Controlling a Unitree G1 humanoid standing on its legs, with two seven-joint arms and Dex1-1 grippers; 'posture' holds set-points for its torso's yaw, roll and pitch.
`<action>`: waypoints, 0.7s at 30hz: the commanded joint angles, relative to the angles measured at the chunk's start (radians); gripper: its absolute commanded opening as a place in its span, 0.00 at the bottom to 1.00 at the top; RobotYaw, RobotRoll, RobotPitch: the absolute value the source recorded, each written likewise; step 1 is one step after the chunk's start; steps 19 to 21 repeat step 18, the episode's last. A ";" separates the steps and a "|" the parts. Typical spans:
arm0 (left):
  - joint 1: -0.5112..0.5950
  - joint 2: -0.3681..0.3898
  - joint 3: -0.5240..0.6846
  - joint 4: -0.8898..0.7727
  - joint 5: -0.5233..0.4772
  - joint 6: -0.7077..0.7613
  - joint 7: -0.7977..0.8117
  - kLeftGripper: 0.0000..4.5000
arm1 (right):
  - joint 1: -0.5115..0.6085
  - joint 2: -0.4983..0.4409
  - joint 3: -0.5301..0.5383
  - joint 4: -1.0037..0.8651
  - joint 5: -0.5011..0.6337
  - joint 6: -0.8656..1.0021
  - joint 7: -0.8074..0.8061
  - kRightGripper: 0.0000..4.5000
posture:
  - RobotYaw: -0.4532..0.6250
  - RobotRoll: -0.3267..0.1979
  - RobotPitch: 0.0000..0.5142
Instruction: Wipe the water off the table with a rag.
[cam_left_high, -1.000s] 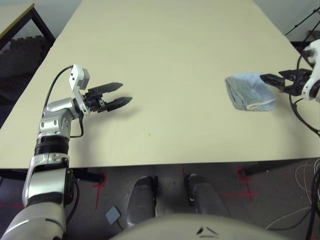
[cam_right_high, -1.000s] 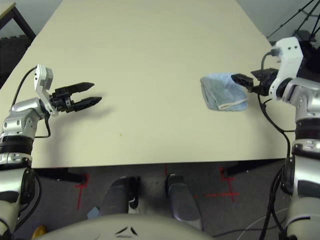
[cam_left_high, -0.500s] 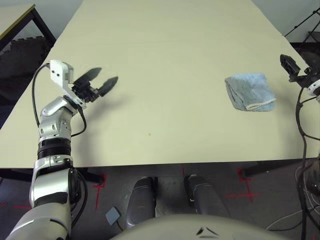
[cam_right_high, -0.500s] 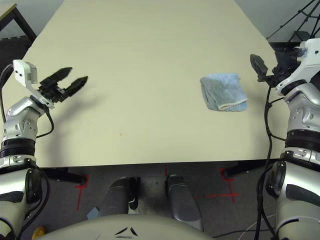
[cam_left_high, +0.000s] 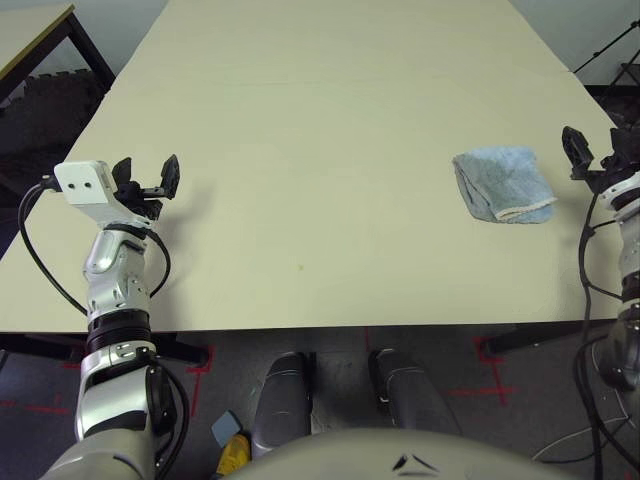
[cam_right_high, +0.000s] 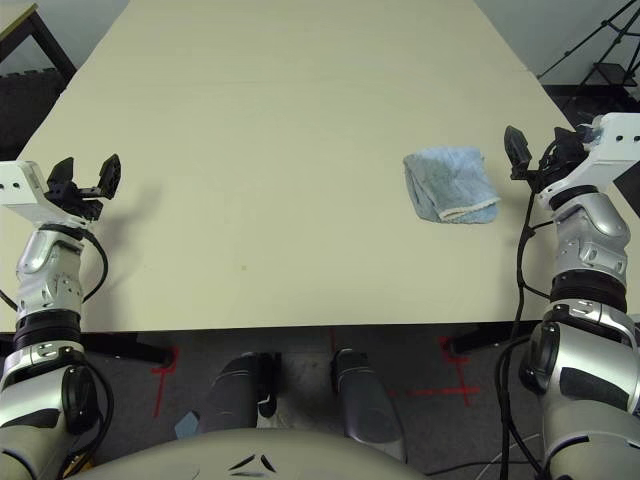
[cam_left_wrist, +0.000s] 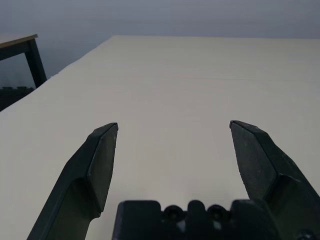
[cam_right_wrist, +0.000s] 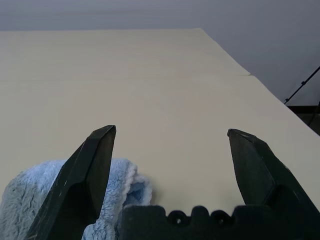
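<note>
Your right end effector (cam_right_high: 540, 155) has let go of the rag (cam_right_high: 449, 184) and pulled back: a second ago its fingers were at the cloth's right edge, and now it sits at the right edge of the frame, well above the desk (cam_right_high: 300, 120), fingers spread wide and holding nothing. The rag lies bunched in the right half of the frame, just beside that end effector but not touching it; the right wrist view shows it low beside one finger. Your left end effector (cam_left_high: 145, 178) has swung back too, from reaching inward over the desk to the left edge of the frame, also wide open and empty. A tiny amber speck (cam_left_high: 299, 267) sits in the lower middle of the frame, which may be leftover water; it is too small to be sure. With both arms withdrawn and the rag released, this reads as either the wiping finished or a reset. If that speck is water, you'd need to grasp the rag again and drag it well across to the left.
</note>
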 joint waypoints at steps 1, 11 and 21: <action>0.016 0.007 0.016 -0.005 0.012 -0.019 0.028 1.00 | -0.004 0.005 -0.008 0.022 0.007 -0.019 0.004 0.99 | 0.37 0.62 0.38; -0.016 0.026 0.005 0.041 0.014 -0.036 0.023 1.00 | -0.009 0.004 -0.012 0.037 0.009 -0.037 -0.003 0.99 | 0.36 0.62 0.37; -0.045 0.031 0.000 0.086 0.018 -0.053 0.008 1.00 | -0.007 -0.003 -0.014 0.039 0.008 -0.041 -0.010 0.99 | 0.35 0.62 0.35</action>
